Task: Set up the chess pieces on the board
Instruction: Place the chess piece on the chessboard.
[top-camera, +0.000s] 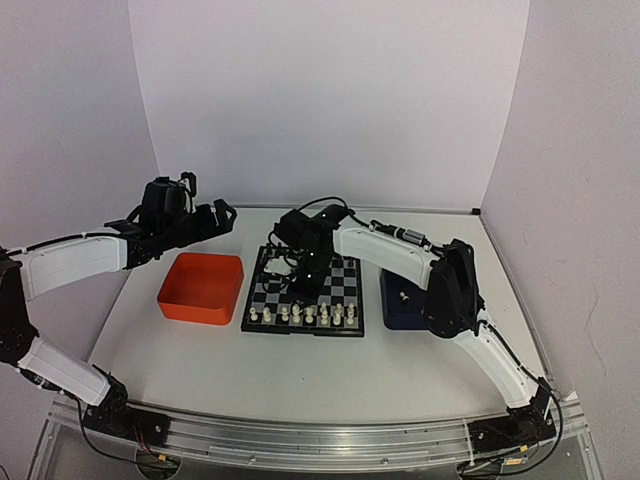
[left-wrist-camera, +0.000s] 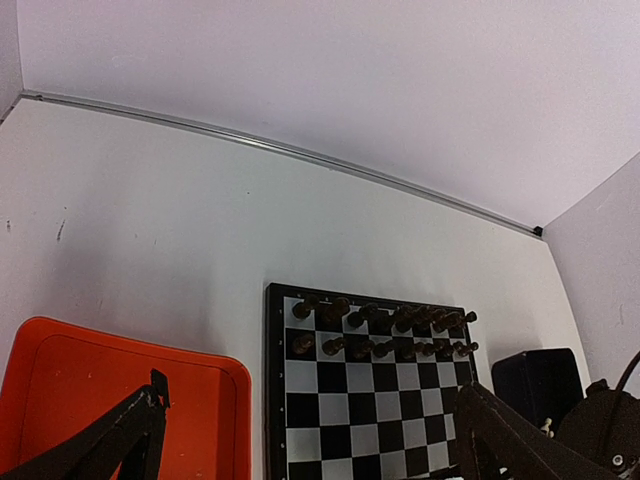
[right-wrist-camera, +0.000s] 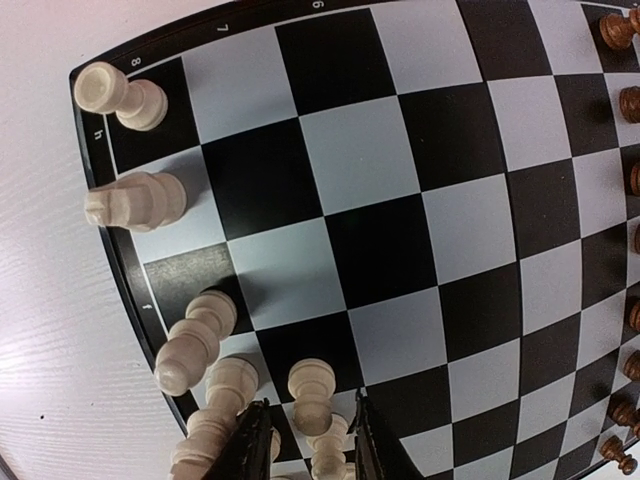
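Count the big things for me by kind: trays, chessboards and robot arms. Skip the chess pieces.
Trays: 2, the orange tray and the dark blue tray
Chessboards: 1, the board
Robot arms: 2, the left arm and the right arm
Total: 5

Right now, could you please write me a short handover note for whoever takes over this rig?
Left gripper: open, empty, hovering by the orange tray.
Right gripper: low over the board, jaws astride a cream pawn; grip unclear.
Done: dark pieces stand in two far rows; cream back row lined up, some pawns placed.
Left: several pawn squares bare; cream pieces wait in the blue tray.
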